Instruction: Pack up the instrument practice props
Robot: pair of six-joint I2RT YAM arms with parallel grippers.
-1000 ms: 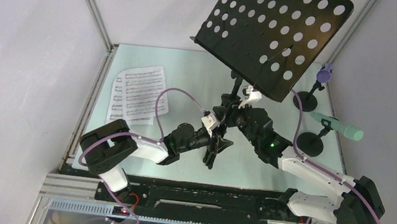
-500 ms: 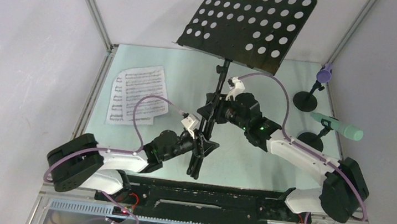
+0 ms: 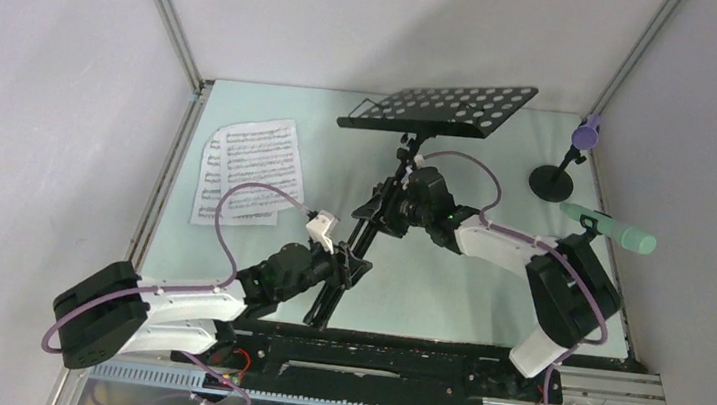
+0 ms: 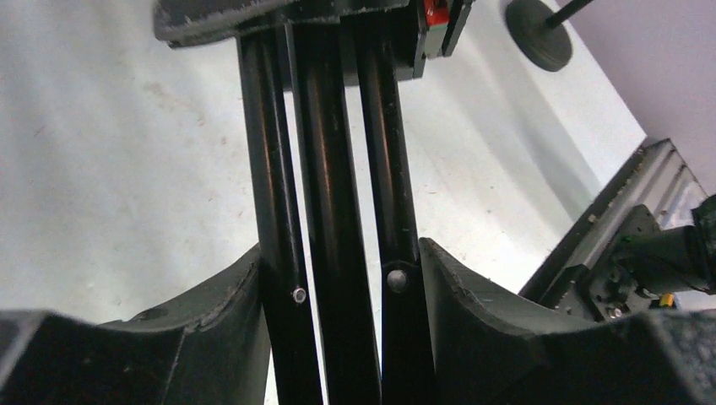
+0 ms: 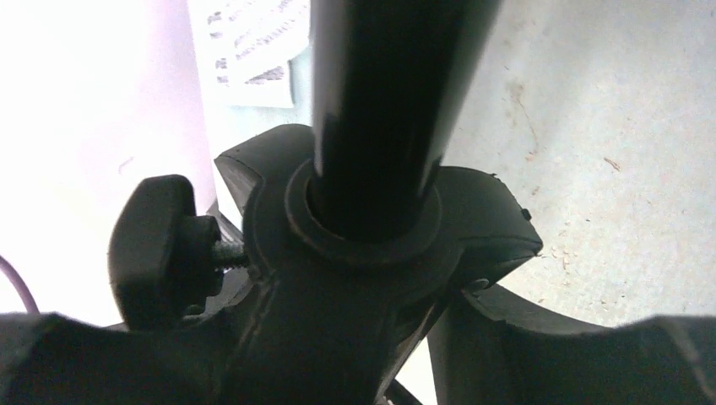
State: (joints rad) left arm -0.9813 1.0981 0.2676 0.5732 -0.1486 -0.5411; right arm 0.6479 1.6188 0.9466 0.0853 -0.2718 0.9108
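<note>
The step looked to be laying the music rack [image 3: 363,231] flat for packing. It would go best with both arms lowering together, so the post did not twist and the perforated plate [image 3: 440,106] at 12 o'clock stayed off the purple microphone [image 3: 586,134] at 2 o'clock. The left gripper [image 4: 338,278] was narrowed onto the three folded legs [image 4: 329,169], fingers pressing the outer tubes. The right gripper [image 5: 355,337] clamped the collar [image 5: 371,245] under the post. The rack slanted across the table [image 3: 485,296] from 6 toward 12 o'clock.

The right arm [image 3: 567,285] hides the round base under the mint-green microphone [image 3: 611,230]. Notation on the sheet-music pages [image 3: 248,166] is too small to read.
</note>
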